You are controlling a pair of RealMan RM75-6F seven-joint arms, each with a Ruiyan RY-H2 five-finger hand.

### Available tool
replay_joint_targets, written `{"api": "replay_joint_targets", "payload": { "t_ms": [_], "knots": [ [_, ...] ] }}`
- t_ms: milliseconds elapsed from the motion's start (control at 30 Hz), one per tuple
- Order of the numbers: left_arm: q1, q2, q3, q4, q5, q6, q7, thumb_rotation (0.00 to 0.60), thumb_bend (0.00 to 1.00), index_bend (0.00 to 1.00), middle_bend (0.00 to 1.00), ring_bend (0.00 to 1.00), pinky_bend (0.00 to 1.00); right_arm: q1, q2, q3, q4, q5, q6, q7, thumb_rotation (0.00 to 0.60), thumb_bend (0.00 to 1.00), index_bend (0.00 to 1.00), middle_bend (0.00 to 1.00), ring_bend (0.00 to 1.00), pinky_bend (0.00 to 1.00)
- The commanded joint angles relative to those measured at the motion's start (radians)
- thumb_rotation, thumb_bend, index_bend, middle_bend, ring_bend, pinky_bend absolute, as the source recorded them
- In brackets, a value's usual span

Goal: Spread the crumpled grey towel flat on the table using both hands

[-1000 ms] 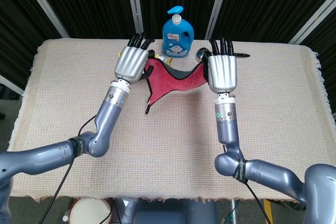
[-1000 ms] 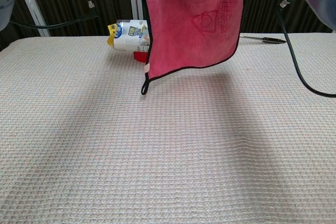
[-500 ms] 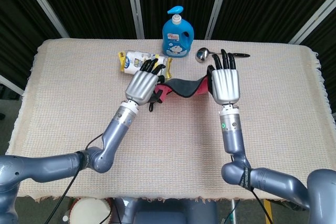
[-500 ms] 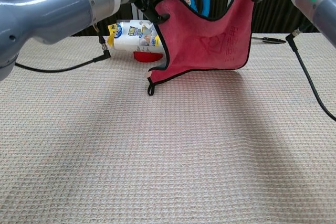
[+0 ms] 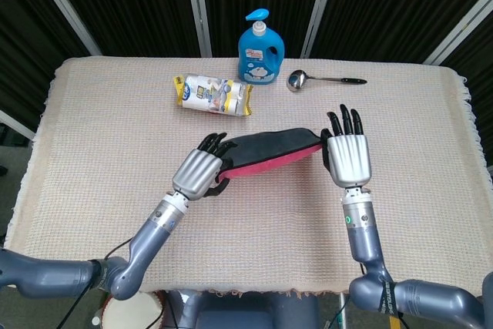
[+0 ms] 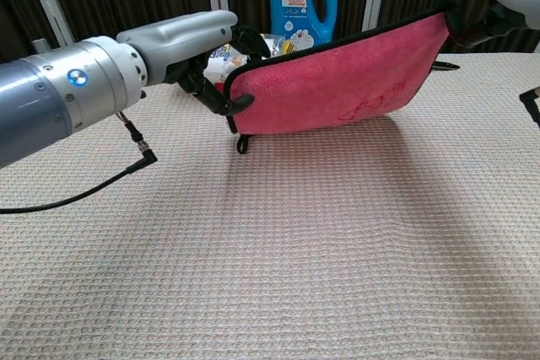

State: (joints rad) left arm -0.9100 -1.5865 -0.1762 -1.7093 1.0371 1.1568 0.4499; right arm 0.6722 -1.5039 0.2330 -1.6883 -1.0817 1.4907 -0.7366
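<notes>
Red on the side facing the chest camera and dark grey on the side the head camera sees, the towel (image 5: 269, 150) hangs stretched between your two robot hands above the middle of the tabletop (image 5: 92, 152). It is pulled out into a long band, and the chest view shows it tilted, its right end higher than its left. A small dark loop dangles from its lower left corner, and whether that loop touches the woven cloth cover below cannot be told.

Your left robot hand (image 5: 202, 172) has its dark fingers curled around the towel's left end, gripping it; in the chest view this hand (image 6: 221, 73) appears at the end of a grey forearm coming in from the left.

Your right robot hand (image 5: 348, 152) holds the towel's right end. From the head camera you see mostly the silver back of it, the fingers pointing away from you and slightly apart, with the towel's edge meeting its thumb side. In the chest view it (image 6: 472, 14) sits at the upper right corner, closed on the raised end of the cloth.

Behind the towel, at the far side of the tabletop, stand a blue bottle (image 5: 259, 48) with a pump top, a white packet (image 5: 213, 95) lying on its side, and a metal ladle (image 5: 317, 78) with a dark handle.
</notes>
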Motion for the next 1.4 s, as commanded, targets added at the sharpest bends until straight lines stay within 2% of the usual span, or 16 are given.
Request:
{"api": "replay_joint_targets", "payload": {
  "t_ms": [33, 333, 600, 1400],
  "knots": [
    [0.027, 0.026, 0.021, -0.043, 0.021, 0.014, -0.018, 0.6, 0.58, 0.62, 0.15, 0.0, 0.07, -0.028, 0.022, -0.03, -0.036, -0.033, 0.023, -0.011, 0.6, 0.64, 0.68, 0.23, 0.09, 0.13],
    [0.076, 0.063, 0.071, -0.133, 0.091, 0.033, -0.014, 0.6, 0.58, 0.62, 0.15, 0.0, 0.07, -0.097, 0.07, -0.094, -0.103, -0.097, 0.053, -0.017, 0.6, 0.64, 0.68, 0.23, 0.09, 0.13],
    [0.109, 0.054, 0.111, -0.171, 0.125, 0.038, 0.011, 0.6, 0.58, 0.62, 0.15, 0.0, 0.07, -0.146, 0.09, -0.138, -0.124, -0.131, 0.056, -0.016, 0.6, 0.64, 0.68, 0.23, 0.09, 0.13],
    [0.17, 0.037, 0.174, -0.187, 0.219, 0.008, 0.03, 0.6, 0.58, 0.62, 0.15, 0.0, 0.07, -0.214, 0.103, -0.172, -0.166, -0.184, 0.031, -0.074, 0.6, 0.64, 0.68, 0.23, 0.09, 0.13]
  ]
}}
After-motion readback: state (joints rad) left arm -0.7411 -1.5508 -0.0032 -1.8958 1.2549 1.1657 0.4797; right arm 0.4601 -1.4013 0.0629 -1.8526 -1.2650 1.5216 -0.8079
